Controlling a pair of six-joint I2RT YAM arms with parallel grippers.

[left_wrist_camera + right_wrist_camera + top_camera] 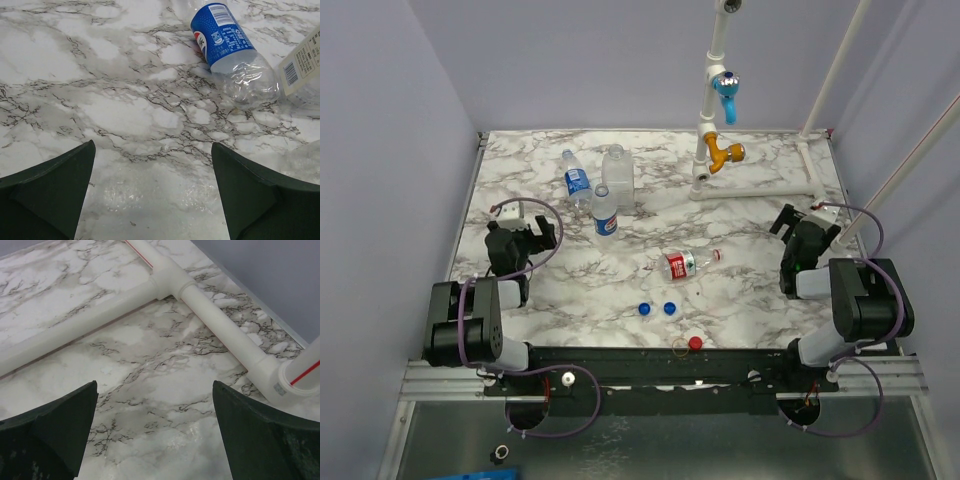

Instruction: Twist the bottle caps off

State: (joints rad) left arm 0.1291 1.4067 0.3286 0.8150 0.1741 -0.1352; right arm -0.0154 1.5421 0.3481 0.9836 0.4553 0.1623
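Well, the big marble desk [740, 290] holds it all, with a white pipe frame [760, 188] at the back right. The left pincer [542, 232] and the right pincer [788, 222] both hang low over the desk, jaws wide apart, holding nothing.

One blue bottle [577, 180] lies down and another blue bottle [606, 215] stands up, both near the left pincer. The red bottle [685, 264] lies in the middle. It seems to have a red cap [716, 255] on its end. Two blue caps [644, 309] lie loose near the front.

The bottles look thin, light and crinkly. I think they will squash or roll, so hold the body softly near the neck. The tiny, slippery cap needs a firm pinch.
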